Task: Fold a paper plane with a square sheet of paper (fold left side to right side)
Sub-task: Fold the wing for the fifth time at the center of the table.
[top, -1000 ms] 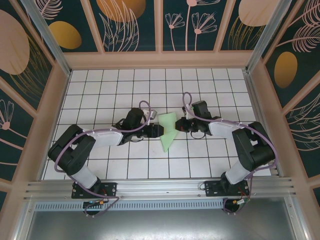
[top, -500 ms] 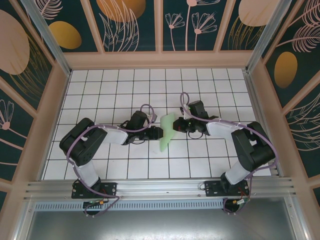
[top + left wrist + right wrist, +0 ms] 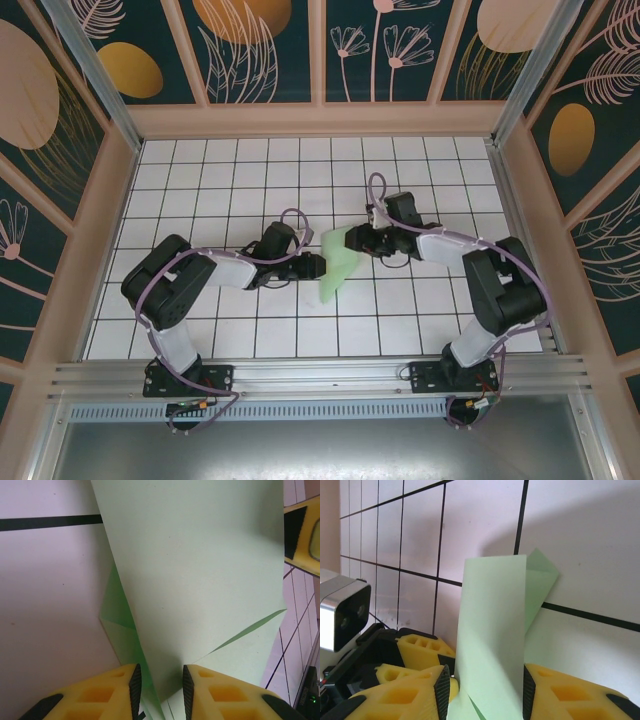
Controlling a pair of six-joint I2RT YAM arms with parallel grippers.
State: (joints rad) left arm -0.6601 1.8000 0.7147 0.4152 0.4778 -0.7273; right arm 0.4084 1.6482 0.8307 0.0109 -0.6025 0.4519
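Letting go since a moment earlier, the right hand [image 3: 360,241] is standing with its jaws partly apart. The paper [image 3: 337,262] is rising loosely between its fingers and is no longer being pinched by them. This hand is also sitting a little farther up the desk [image 3: 200,190] than before. The left hand [image 3: 320,264] is keeping its place of half a second ago, its jaws drawn narrow but not gripping the paper's folded end. Over the second, its arm has been folding its elbow in toward the base. The paper, a bow-tie shape earlier, is still showing as a broad folded piece between the two hands, near the middle of the desk.

The desk is showing white tiles ruled by dark lines. Dark teal walls [image 3: 260,50] painted with pale flowers and orange ovals are enclosing it behind wood-coloured frames. A metal rail [image 3: 320,372] is running along the near edge by the arm bases.
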